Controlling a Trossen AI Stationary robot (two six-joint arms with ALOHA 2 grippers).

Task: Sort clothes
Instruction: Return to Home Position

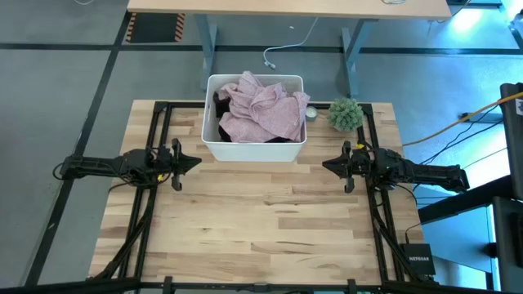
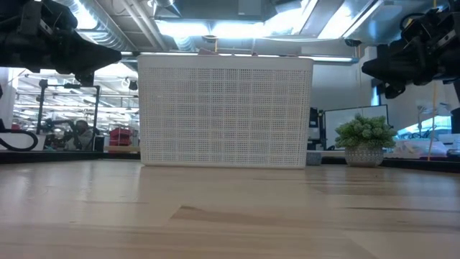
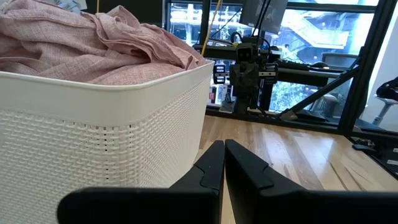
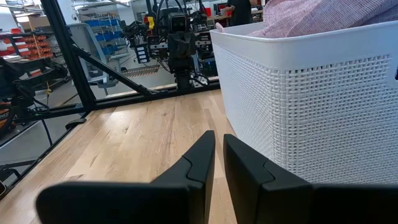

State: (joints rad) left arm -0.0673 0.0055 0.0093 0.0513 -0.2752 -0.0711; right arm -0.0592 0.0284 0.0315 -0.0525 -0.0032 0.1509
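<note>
Both arms are low over the wooden table, pointing straight at each other across the open middle. The left gripper has its two dark fingers brought together, just a thin slit between them, and nothing is held. It's the same picture on the other side: the right gripper has its fingers pressed nearly flush, and they carry nothing.

The clothes are in the white tub, which sits ahead of both grippers and roughly midway between them, toward the back edge of the table. The tub is near each set of fingertips but touches neither. From the left wrist its perforated wall looms close beside the fingers. The right wrist shows the same wall close on its own side.

The mottled pink garment is heaped on top, crumpled and rising above the rim. Beneath it shows dark fabric, black as far as I can make out, against the tub's inner wall on the left gripper's side. How many pieces lie under there, I can't tell.

A small green plant stands just beside the tub, beyond the right gripper and clear of it.
</note>
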